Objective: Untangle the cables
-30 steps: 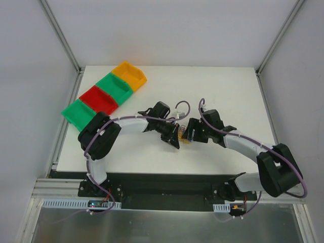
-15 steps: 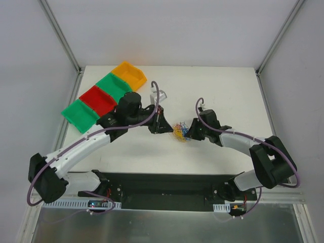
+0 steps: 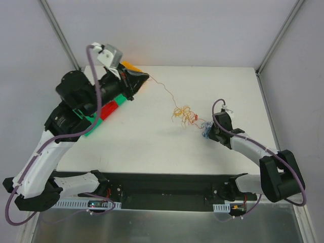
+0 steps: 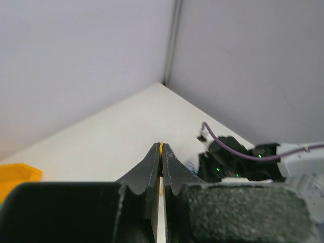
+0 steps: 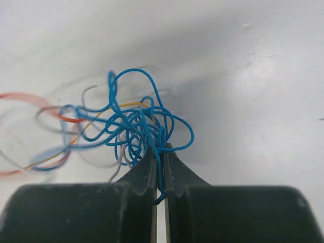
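Cables [image 5: 140, 129] clamped by right gripper [image 5: 159, 150] and, mostly hidden, by left gripper [image 4: 161, 148].

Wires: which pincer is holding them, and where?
Both. The left pincer pinches a yellow wire near its end; the right pincer pinches a blue wire at the tangle's edge.

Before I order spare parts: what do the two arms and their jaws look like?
The left arm and the right arm are each built of white tubular links between bulky black joints. A thick purple cable runs along each of them. The jaws are black wedges that taper to thin tips.
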You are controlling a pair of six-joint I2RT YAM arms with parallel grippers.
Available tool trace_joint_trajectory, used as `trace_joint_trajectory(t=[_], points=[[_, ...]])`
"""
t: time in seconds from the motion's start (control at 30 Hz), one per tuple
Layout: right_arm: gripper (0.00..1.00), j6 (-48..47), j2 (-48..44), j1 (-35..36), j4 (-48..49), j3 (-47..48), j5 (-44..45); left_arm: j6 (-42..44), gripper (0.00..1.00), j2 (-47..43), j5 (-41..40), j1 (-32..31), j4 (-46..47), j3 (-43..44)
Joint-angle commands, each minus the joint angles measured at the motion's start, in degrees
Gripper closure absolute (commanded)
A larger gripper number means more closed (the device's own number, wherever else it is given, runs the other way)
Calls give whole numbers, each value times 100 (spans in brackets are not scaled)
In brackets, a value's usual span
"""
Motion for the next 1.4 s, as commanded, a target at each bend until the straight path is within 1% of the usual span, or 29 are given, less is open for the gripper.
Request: trace_joint_trajectory(t=[0.0, 0.1, 0.17, 0.2, 0.3, 0.4, 0.43, 0.47, 0.53, 0.57, 0.6, 0.63, 0.67, 0.73, 0.77, 0.8, 0.83, 0.87, 0.9, 0.93, 0.97, 1.0, 1.03, 1.07, 1.1, 1.13, 1.27, 1.33, 1.37], points=[[99, -143, -547, -360, -592, -126, 1247, 709, 100, -291, -1160, 40, -131, 725], [99, -187, -846, -650, -592, -337, 1678, 726, 100, -352, -1275, 40, -184, 928], [99, -248, -1013, -957, -505, -425, 1460, 657, 100, -370, -1293, 49, -210, 946], [99, -336, -1092, -967, -452, -451, 1441, 560, 100, -361, -1215, 41, -228, 928], [99, -337, -1225, -1002, -556, -434, 1590, 226, 100, -186, -610, 40, -316, 920], [99, -249, -1137, -1501, -872, -251, 1328, 24, 100, -141, -624, 40, -324, 753], [94, -371, -1102, -1590, -1021, -128, 1249, -72, 100, -133, -608, 40, -324, 665], [87, -511, -1084, -1600, -1197, 48, 987, -143, 100, -107, -451, 40, -316, 560], [75, -784, -1154, -1556, -1496, 329, 153, -336, 100, -19, -91, 40, -316, 358], [68, -837, -1294, -1443, -1628, 374, -147, -459, 100, 25, 102, 40, -307, 253], [58, -968, -1443, -1285, -1673, 409, -315, -573, 100, 95, 287, 40, -281, 147], [49, -1143, -1610, -1101, -1839, 488, -317, -653, 100, 122, 454, 40, -254, 33], [44, -1250, -1716, -899, -2214, 637, -143, -732, 100, 131, 578, 40, -202, -99], [38, -1303, -2023, -503, -2621, 918, 183, -864, 100, 87, 780, 40, -35, -424], [37, -1164, -2181, -371, -2675, 954, 150, -934, 100, 35, 851, 40, 70, -564], [36, -902, -2348, -300, -2606, 911, -86, -978, 100, -18, 912, 40, 149, -722], [35, -429, -2489, -247, -2335, 798, -506, -1031, 100, -62, 965, 40, 211, -828], [29, 506, -2621, -177, -1915, 527, -928, -1049, 100, -132, 992, 40, 246, -969], [24, 1264, -2718, -72, -1171, 150, -1480, -1066, 100, -185, 1001, 40, 273, -1057], [12, 2211, -2754, 95, -407, -202, -1764, -1093, 100, -246, 1018, 40, 308, -1136], [11, 2969, -2685, 288, 384, -519, -1819, -1119, 100, -290, 1010, 40, 343, -1224], [10, 3603, -2545, 568, 966, -670, -1706, -1154, 100, -334, 1010, 40, 370, -1303], [9, 3888, -2343, 867, 1303, -645, -1462, -1180, 100, -387, 1045, 40, 387, -1365], [9, 3978, -2089, 1105, 1437, -480, -1050, -1207, 100, -440, 1062, 40, 405, -1435], [7, 4127, -1843, 1307, 1360, -287, -750, -1225, 100, -493, 1089, 40, 414, -1488], [7, 4363, -1536, 1405, 1333, -128, -721, -1242, 100, -554, 1106, 40, 405, -1550], [7, 5637, -392, 1888, 1955, 84, -686, -1312, 100, -791, 1106, 40, 423, -1717], [8, 6051, 108, 2064, 2210, 146, -484, -1365, 100, -862, 1194, 40, 423, -1752], [10, 6210, 337, 2065, 2473, 181, -553, -1383, 100, -906, 1238, 40, 423, -1770]])
